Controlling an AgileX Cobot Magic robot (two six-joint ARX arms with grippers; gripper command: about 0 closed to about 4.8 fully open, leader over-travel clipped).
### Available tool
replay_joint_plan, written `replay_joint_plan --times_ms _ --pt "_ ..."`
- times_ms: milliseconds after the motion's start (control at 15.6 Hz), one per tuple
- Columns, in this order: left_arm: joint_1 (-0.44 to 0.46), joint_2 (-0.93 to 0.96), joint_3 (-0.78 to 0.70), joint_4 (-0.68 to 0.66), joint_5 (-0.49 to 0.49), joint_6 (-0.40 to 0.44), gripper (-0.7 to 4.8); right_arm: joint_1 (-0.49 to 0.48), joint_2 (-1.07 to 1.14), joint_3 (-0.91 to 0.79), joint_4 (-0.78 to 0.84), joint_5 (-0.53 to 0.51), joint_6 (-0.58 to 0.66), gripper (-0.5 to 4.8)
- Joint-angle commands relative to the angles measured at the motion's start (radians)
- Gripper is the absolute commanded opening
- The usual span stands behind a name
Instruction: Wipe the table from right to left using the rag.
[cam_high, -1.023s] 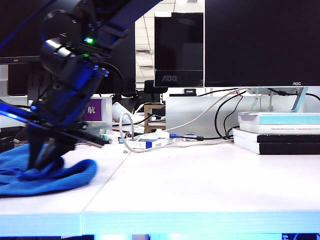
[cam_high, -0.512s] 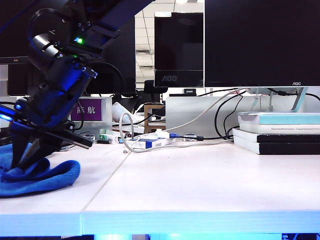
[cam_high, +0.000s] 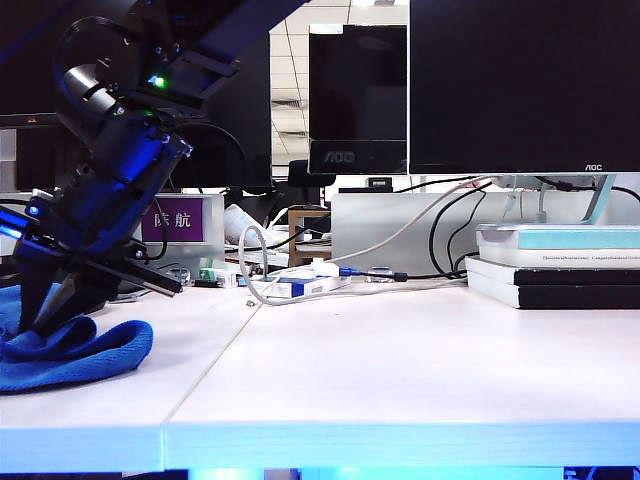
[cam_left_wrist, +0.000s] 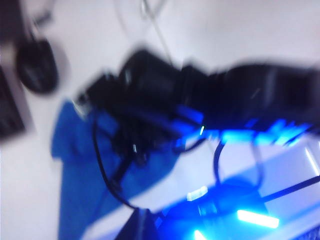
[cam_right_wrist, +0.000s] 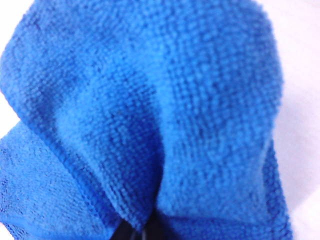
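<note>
The blue rag (cam_high: 75, 350) lies bunched at the far left of the white table (cam_high: 400, 360). My right gripper (cam_high: 45, 322) has reached across to that side and is shut on the rag's top fold, pressing it to the table. The right wrist view is filled by the rag (cam_right_wrist: 150, 110), with the dark shut fingertips (cam_right_wrist: 142, 232) pinching a fold. The blurred left wrist view looks down on the right arm (cam_left_wrist: 165, 100) over the rag (cam_left_wrist: 75, 165). Of my left gripper (cam_left_wrist: 142, 226) only a dark blurred tip shows.
Stacked books (cam_high: 560, 265) sit at the back right under a monitor. Cables and a small box (cam_high: 300, 282) lie at the back centre beside a purple sign (cam_high: 180, 218). A black mouse (cam_left_wrist: 36, 66) and a keyboard edge (cam_left_wrist: 10, 110) lie beyond the rag.
My right gripper has dragged the rag further left across the table, and the rag's right fold has moved left with it. The move slowed in the last half second.
</note>
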Motion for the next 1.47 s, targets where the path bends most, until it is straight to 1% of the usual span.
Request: replay_joint_plan --times_ms 64,128,192,320,512,576,640,768,831,895,1023,1151,1279,1471 --pt "0.006 -0.002 -0.105 0.048 -0.002 0.003 -0.06 0.003 -0.003 0.002 0.011 -0.006 -0.014 -0.05" --pt "0.023 -0.002 -0.146 0.079 0.007 0.003 -0.06 0.004 -0.003 0.002 0.002 -0.006 -0.016 -0.05" --pt "0.071 -0.002 -0.208 0.122 0.026 0.004 -0.06 0.004 -0.003 0.002 -0.031 -0.002 -0.027 -0.05" --pt "0.137 -0.002 -0.246 0.158 0.074 0.039 -0.06 0.004 -0.003 0.002 -0.060 0.006 -0.045 -0.05" --pt "0.278 -0.001 -0.282 0.234 0.221 0.061 -0.06 0.004 -0.003 0.002 -0.109 0.049 -0.072 -0.05" --pt "0.344 -0.001 -0.294 0.245 0.237 0.079 -0.06 0.005 -0.003 0.001 -0.130 0.072 -0.082 -0.05" --pt "0.375 -0.001 -0.307 0.254 0.238 0.079 -0.05 0.005 -0.003 0.001 -0.143 0.085 -0.095 -0.05" --pt "0.409 -0.001 -0.356 0.299 0.238 0.079 -0.06 0.006 -0.003 0.001 -0.156 0.093 -0.102 -0.05" --pt "0.421 -0.001 -0.404 0.327 0.264 0.079 -0.05 0.008 -0.003 0.001 -0.165 0.100 -0.108 -0.05" --pt "0.422 0.000 -0.440 0.354 0.304 0.079 -0.06 0.015 -0.003 0.001 -0.177 0.127 -0.129 -0.05" --pt "0.429 0.000 -0.504 0.406 0.306 0.079 -0.05 0.023 -0.003 0.001 -0.206 0.148 -0.147 -0.05" --pt "0.429 0.003 -0.560 0.458 0.342 0.079 -0.06 0.030 -0.003 0.001 -0.218 0.197 -0.177 -0.05" --pt "0.429 0.009 -0.595 0.487 0.341 0.079 -0.06 0.028 -0.003 0.001 -0.231 0.201 -0.182 -0.05" --pt "0.429 0.057 -0.623 0.525 0.346 0.079 -0.05 0.027 -0.003 0.001 -0.246 0.235 -0.210 -0.05"
